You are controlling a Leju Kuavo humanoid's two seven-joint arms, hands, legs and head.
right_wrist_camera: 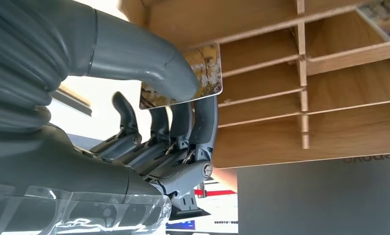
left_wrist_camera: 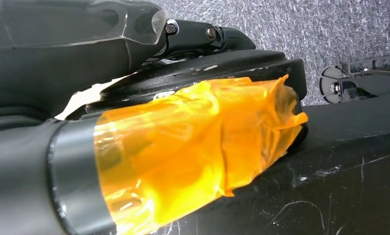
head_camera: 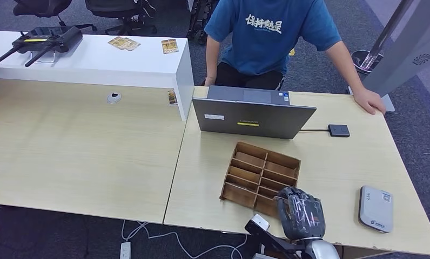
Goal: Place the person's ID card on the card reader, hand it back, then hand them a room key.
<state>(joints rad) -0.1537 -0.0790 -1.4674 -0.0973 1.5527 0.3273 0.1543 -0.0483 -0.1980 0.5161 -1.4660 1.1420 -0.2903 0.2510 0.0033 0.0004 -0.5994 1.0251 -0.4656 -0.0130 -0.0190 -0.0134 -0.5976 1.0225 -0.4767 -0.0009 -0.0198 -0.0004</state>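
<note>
While the person (head_camera: pixel 267 38) in the blue shirt waits behind the desk with 1 hand (head_camera: pixel 369 101) flat on the tabletop, the right hand (head_camera: pixel 301 212) sits over the near corner of the wooden divider tray (head_camera: pixel 261 172) — and it has a card! The right wrist view shows it plainly: a patterned card (right_wrist_camera: pixel 205 73), gold and brown, pinched between the thick grey thumb (right_wrist_camera: pixel 144 58) and the darker fingers (right_wrist_camera: pixel 203 117), right beside the tray's slots (right_wrist_camera: pixel 330 83).

The card reader (head_camera: pixel 376 208), a flat grey box, lies on the light wood table (head_camera: pixel 337 162) near the front edge, to the right of that hand and well apart from it. A grey laptop (head_camera: pixel 253 116) stands just behind the tray, its lid back toward the camera, and a small dark square device (head_camera: pixel 338 130) on a cable lies beside it.

Over on the white raised counter (head_camera: pixel 94 62) — 3 more patterned cards (head_camera: pixel 145 44) and a black controller (head_camera: pixel 42 40) with antennas.

The left hand? Its wrist view offers dark robot parts wrapped in orange tape (left_wrist_camera: pixel 193 147), so I cannot tell how its fingers lie.
</note>
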